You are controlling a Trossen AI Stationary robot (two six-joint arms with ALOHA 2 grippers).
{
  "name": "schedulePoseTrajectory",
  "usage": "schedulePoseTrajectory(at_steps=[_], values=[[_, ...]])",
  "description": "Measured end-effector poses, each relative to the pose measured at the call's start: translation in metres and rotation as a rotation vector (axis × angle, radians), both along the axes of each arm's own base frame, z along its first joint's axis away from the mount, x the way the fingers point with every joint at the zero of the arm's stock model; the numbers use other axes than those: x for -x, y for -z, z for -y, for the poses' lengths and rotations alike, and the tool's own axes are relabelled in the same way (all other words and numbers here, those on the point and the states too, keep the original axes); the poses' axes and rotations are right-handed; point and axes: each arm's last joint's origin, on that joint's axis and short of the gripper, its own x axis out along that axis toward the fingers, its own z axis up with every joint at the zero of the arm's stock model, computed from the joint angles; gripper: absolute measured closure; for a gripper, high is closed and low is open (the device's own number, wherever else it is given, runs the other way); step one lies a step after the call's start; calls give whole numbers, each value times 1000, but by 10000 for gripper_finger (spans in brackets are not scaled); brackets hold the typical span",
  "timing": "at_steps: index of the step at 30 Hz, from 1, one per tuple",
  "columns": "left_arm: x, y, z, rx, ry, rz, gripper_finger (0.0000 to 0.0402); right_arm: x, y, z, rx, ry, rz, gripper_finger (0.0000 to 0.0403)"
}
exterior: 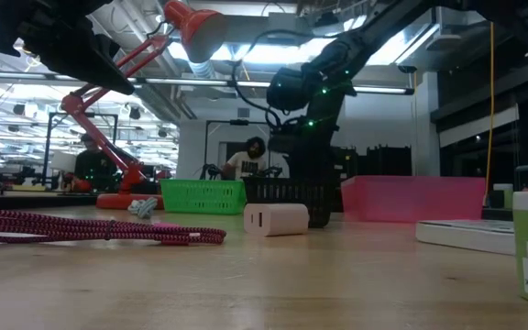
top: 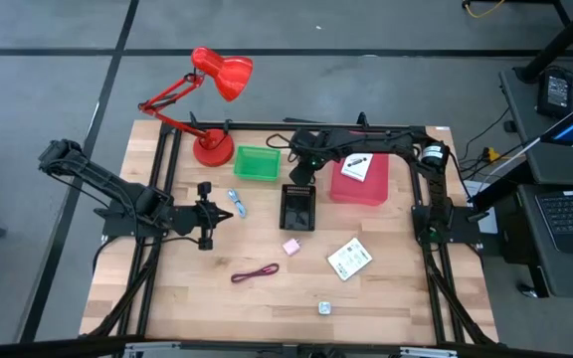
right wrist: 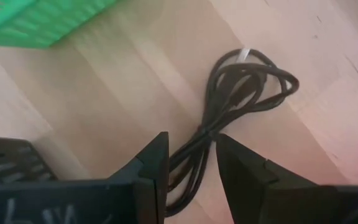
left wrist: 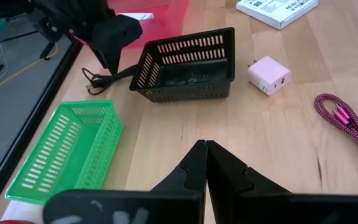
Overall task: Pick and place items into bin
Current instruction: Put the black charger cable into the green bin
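Observation:
My right gripper (right wrist: 191, 143) is open and points down over the coiled black cord (right wrist: 244, 84), which lies on the table behind the black bin (top: 297, 207). Its fingers stand on either side of the cord's straight strands (right wrist: 188, 158). My left gripper (left wrist: 205, 149) is shut and empty, hovering left of the blue-white piece (top: 237, 204). The pink cube (top: 291, 246), a white packet (top: 349, 258), the maroon cord (top: 255, 273) and the tiny white cube (top: 323, 308) lie on the near half of the table. A second white packet (top: 356, 166) rests in the pink bin (top: 371, 189).
A green bin (top: 257, 162) stands left of the black cord, with the red desk lamp (top: 214, 149) beyond it at the far left. The right arm (top: 386, 139) spans the far edge. People sit in the room behind the table (exterior: 250, 160).

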Motion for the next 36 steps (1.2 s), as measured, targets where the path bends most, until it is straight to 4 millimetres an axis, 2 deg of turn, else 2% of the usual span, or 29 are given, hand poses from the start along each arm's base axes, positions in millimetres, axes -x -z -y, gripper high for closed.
schedulePoseTrajectory(at_steps=[17, 24, 32, 36], values=[[0, 0, 0, 6, -4, 2, 398, 0, 1, 2, 18, 8, 6, 289], [0, 0, 0, 7, -3, 2, 398, -4, 25, 4, -6, -4, -40, 289], [0, 0, 0, 7, -3, 2, 398, -5, 26, 5, 2, -15, -31, 290], [0, 0, 0, 7, -4, 2, 398, -4, 26, 5, 2, -23, -36, 312]])
